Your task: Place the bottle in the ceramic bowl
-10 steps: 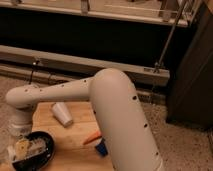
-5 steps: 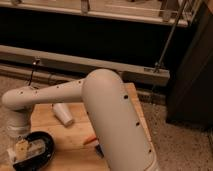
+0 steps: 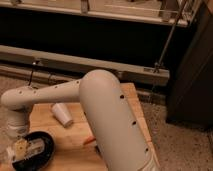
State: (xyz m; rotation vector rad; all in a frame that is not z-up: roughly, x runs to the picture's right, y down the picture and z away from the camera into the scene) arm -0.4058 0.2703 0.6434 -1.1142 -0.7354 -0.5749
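Observation:
The black ceramic bowl (image 3: pixel 44 156) sits at the table's front left corner. My gripper (image 3: pixel 21 148) hangs from the wrist (image 3: pixel 17 126) right over the bowl's left half. It is opening at the small pale bottle (image 3: pixel 36 146), which lies sideways and sticks out to the right, low over the inside of the bowl. I cannot tell whether the bottle touches the bowl. My bulky white arm (image 3: pixel 110 125) fills the middle of the view.
A white tapered cup (image 3: pixel 62 115) lies on its side on the wooden table (image 3: pixel 45 112) behind the bowl. The tip of an orange object (image 3: pixel 89 141) shows beside my arm. Grey floor (image 3: pixel 175 145) lies to the right, and a dark cabinet and rails stand behind.
My arm's big elbow section has swung left and closer to the camera, and it now hides the blue sponge. The gripper has stayed over the bowl.

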